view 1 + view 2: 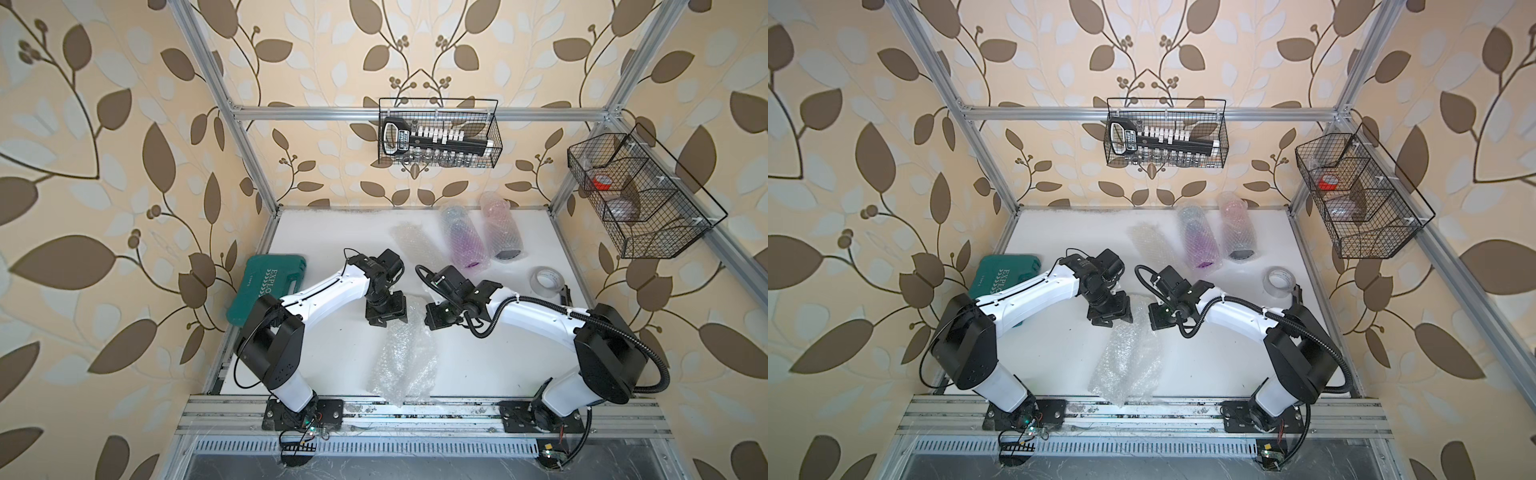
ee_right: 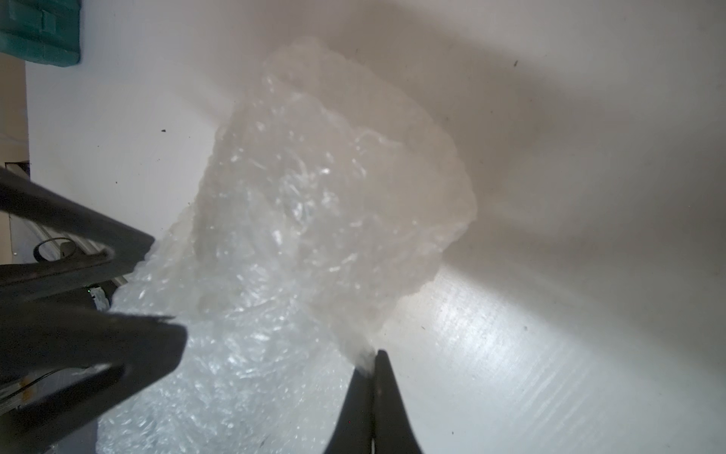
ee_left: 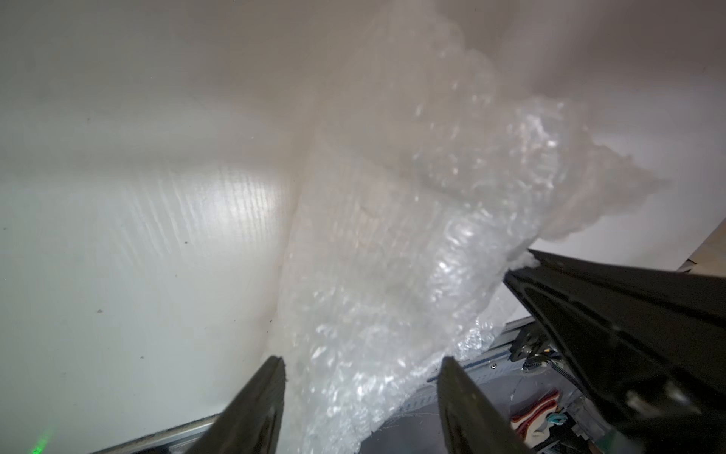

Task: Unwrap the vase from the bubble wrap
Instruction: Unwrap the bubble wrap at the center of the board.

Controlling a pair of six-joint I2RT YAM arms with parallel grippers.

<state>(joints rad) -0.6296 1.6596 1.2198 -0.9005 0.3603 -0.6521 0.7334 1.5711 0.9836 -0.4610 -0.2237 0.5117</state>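
Right hand (image 2: 371, 355) tight on bubble wrap (image 2: 314, 188) edge; left hand (image 3: 363, 359) apart, wrap seemingly loose between.

White table (image 1: 332, 232), few bits lying around
Green case (image 1: 266, 286) at the left edge, tape roll (image 1: 547, 279) near the right edge. By the far edge sit a purplish wrapped vase (image 1: 463, 241), a dark-bottomed wrapped vase (image 1: 500, 232) and a flat bubble wrap sheet (image 1: 411, 243). A crumpled bubble wrap sheet (image 1: 401, 361) drapes over the near edge, mid-way.
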